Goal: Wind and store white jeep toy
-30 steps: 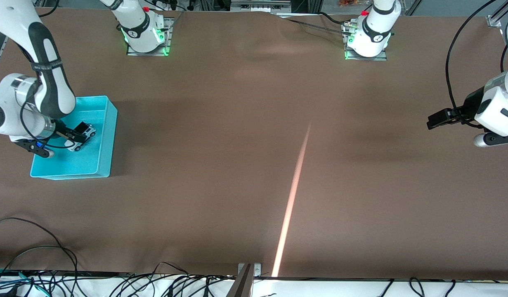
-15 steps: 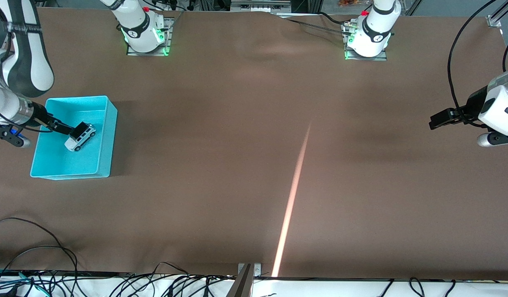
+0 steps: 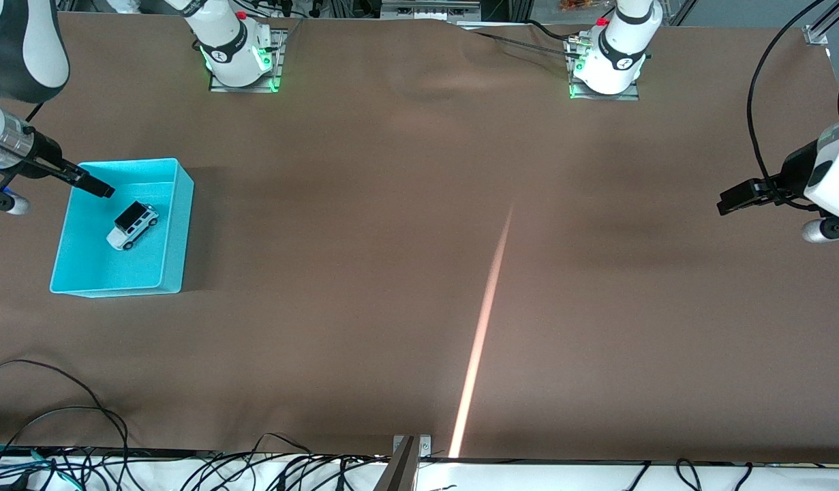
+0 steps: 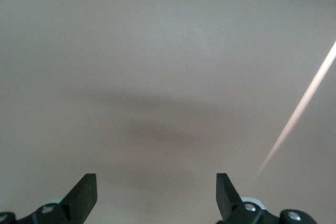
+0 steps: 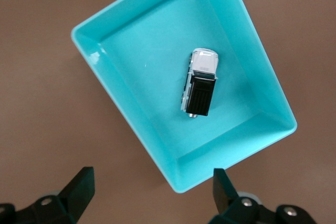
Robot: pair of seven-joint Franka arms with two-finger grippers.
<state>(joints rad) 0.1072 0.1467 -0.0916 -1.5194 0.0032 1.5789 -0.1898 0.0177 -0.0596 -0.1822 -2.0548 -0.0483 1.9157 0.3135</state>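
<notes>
Front view: white jeep toy [image 3: 132, 226] sits in the turquoise bin [image 3: 177, 232] at the right arm's end of the table, long axis diagonal. Your right pincer [image 3: 97, 189], fingers apart and empty, hangs over the bin's rim farthest from the front camera. Left pincer [image 3: 729, 204], apart, waits well away.

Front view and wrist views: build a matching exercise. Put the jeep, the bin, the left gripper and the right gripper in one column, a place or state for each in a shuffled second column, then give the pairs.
1. jeep
2. bin
3. left gripper
4. right gripper

A. open, over the bin's rim
B. turquoise, at the right arm's end of the table
C. open, over bare table at the left arm's end
D. lying in the bin, held by nothing

Pairs: 1-D, 2-B, 3-C, 4-A
</notes>
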